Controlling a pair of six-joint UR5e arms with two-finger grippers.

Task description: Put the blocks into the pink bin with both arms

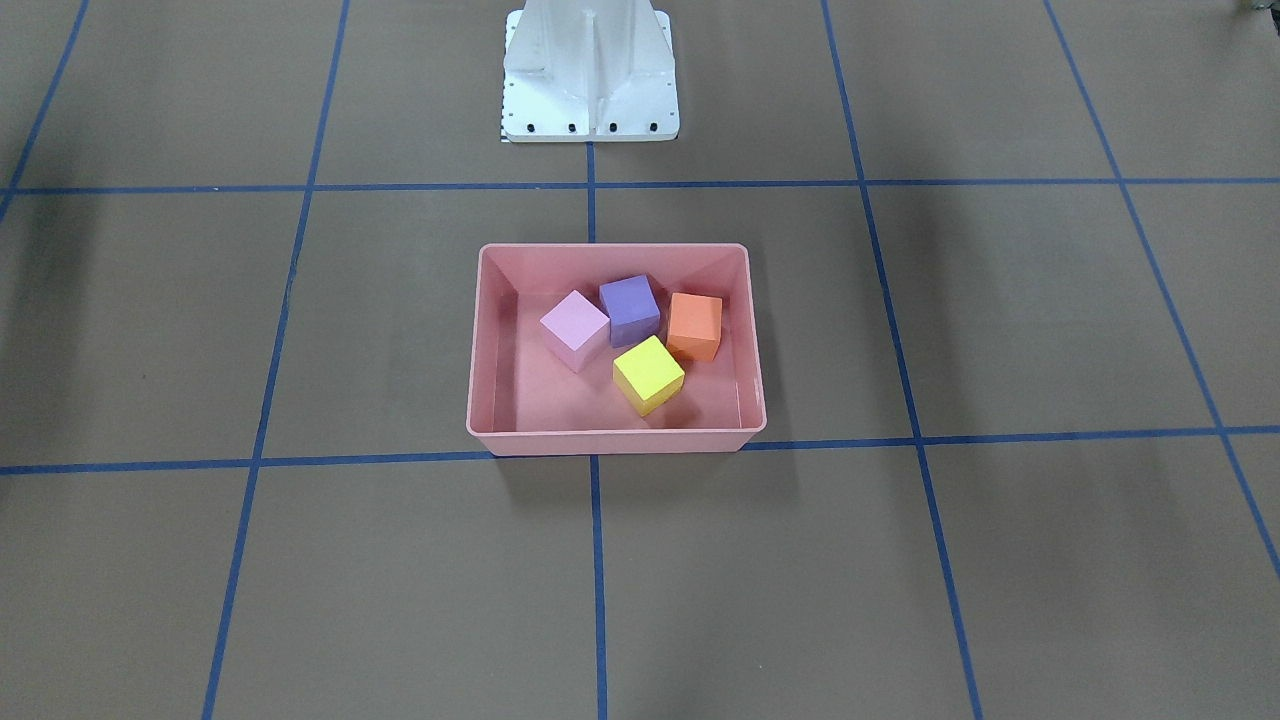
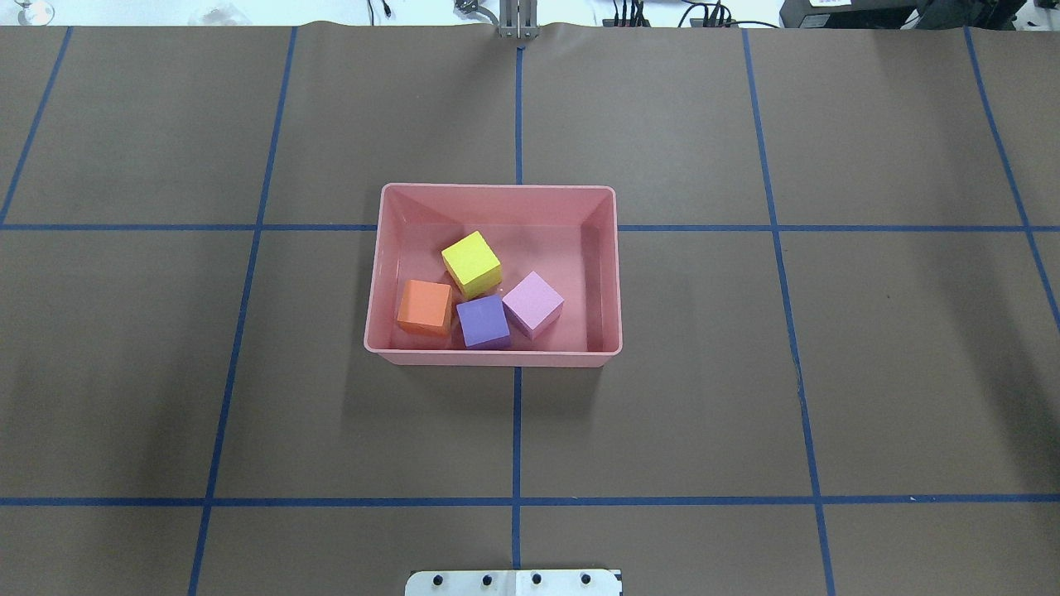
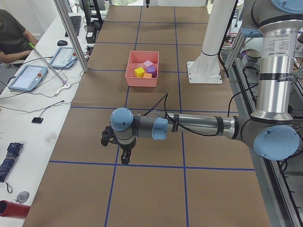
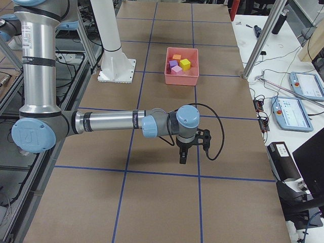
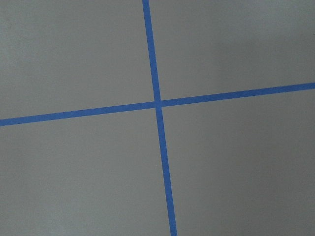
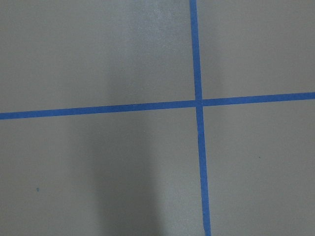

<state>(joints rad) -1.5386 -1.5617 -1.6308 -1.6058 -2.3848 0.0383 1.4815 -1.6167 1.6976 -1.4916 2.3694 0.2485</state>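
Brown taped table [image 2: 662,397] | left gripper [image 3: 124,158], right gripper [image 4: 182,158]: can't tell how wide | pink bin [image 2: 497,192] holding four blocks [image 2: 472,263], well apart from both.

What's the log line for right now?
blocks: four in pink bin | left gripper: far from bin, state unclear | right gripper: same

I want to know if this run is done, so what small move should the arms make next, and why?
Probably none: I'd leave both arms parked. The light pink block, yellow block, orange block and purple block all lie inside the pink bin, and the left gripper and right gripper hang over the table, well away from it.
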